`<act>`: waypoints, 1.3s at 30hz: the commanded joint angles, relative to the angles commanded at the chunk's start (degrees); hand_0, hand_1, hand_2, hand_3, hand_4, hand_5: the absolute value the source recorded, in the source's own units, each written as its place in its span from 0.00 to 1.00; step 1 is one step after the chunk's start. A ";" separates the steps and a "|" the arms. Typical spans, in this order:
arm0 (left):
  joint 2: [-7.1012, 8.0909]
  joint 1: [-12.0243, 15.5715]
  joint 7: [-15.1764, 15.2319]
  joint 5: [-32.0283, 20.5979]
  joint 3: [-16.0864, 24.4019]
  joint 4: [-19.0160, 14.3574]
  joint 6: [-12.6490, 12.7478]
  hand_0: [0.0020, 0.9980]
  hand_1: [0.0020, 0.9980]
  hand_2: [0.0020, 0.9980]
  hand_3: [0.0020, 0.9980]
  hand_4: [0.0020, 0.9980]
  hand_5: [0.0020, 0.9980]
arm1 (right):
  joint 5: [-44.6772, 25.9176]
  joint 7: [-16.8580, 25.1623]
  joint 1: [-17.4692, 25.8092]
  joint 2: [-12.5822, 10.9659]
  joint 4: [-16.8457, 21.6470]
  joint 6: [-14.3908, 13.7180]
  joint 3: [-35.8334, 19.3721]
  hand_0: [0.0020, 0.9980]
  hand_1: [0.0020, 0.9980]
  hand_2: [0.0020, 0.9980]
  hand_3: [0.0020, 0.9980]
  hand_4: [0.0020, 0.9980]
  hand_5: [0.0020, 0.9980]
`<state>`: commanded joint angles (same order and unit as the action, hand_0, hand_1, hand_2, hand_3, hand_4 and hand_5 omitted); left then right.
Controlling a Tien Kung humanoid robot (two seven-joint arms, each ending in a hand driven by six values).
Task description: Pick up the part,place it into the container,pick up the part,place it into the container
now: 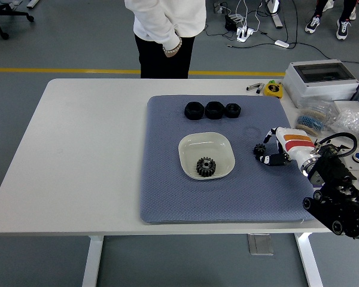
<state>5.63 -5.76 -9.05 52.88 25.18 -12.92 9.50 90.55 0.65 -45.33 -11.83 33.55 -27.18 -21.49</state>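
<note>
While the right hand [274, 152] sits low on the right side of the blue mat [167, 197], its fingers [269, 159] stand apart beside a small black gear [260, 149] that's touching the mat, so it looks loose, not gripped. Just left of that is the shallow white bowl [218, 142] with another black gear [205, 167] already lying in its near half, and further back three black ring parts [213, 110] sit in a row. Past the table's far edge a person [166, 30] in a white top stands with one hand [171, 49] hanging at the waist.
</note>
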 joint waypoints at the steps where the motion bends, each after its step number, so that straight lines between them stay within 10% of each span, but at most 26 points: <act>1: 0.00 -0.01 -0.01 0.03 0.02 -0.01 -0.01 0.69 0.71 0.75 0.65 0.67 0.66 | -0.29 0.06 -0.01 0.06 -0.02 -0.01 0.12 0.00 0.00 0.10 0.55 0.91 0.40; 19: 0.00 -0.19 -0.08 0.25 0.08 -0.05 -0.07 0.69 0.71 0.74 0.65 0.67 0.65 | -1.60 -0.09 0.24 0.49 -0.82 -0.89 1.58 0.00 0.00 0.08 0.48 0.87 0.36; 20: -0.01 -0.19 -0.09 0.29 0.11 -0.04 -0.07 0.69 0.71 0.74 0.65 0.67 0.65 | -1.63 -0.12 0.25 0.48 -0.82 -0.86 1.60 0.00 0.00 0.07 0.33 0.83 0.43; 26: -0.04 -0.20 -0.10 0.48 0.19 -0.05 -0.11 0.69 0.71 0.74 0.64 0.67 0.65 | -1.56 -0.41 0.43 0.46 -0.73 -0.74 1.82 0.00 0.00 0.06 0.26 0.81 0.45; 39: 0.03 -0.24 -0.11 0.60 0.23 -0.07 -0.24 0.69 0.71 0.74 0.65 0.67 0.65 | -2.95 -1.03 0.43 0.46 -0.24 -1.31 1.39 0.00 0.00 0.06 0.31 0.85 0.38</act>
<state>5.66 -6.00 -9.16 53.48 25.42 -12.99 9.26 87.60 -0.37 -44.89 -11.36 33.31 -28.49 -20.10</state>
